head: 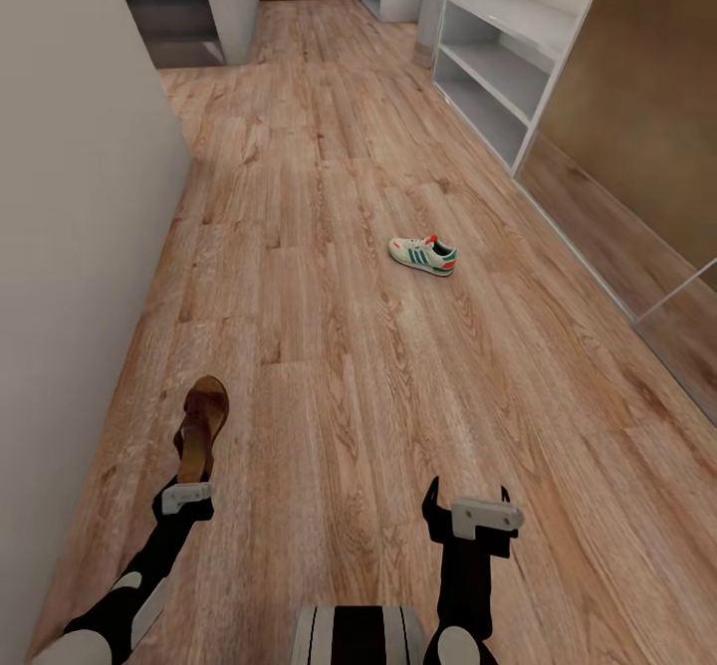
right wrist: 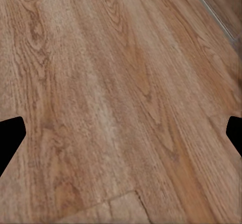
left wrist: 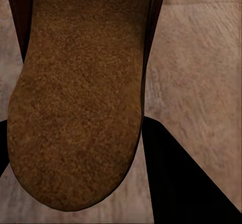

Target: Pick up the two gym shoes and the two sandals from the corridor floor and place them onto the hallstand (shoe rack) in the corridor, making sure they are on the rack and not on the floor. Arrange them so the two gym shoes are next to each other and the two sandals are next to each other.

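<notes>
Head view, left hand (head: 189,486) clamped on a sandal (head: 202,424), right hand (head: 466,506) spread apart, gym shoe (head: 424,254) on corridor floor (head: 329,346)

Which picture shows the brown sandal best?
The head view: the whole sandal shows, held in the left gripper above the floor. The left wrist view shows just its fuzzy footbed close up. The right wrist view shows floor.

Sandal (head: 201,426) near-left by wall (head: 80,247); gym shoe (head: 423,254) ahead mid-floor; hallstand (head: 503,58) far right.
</notes>
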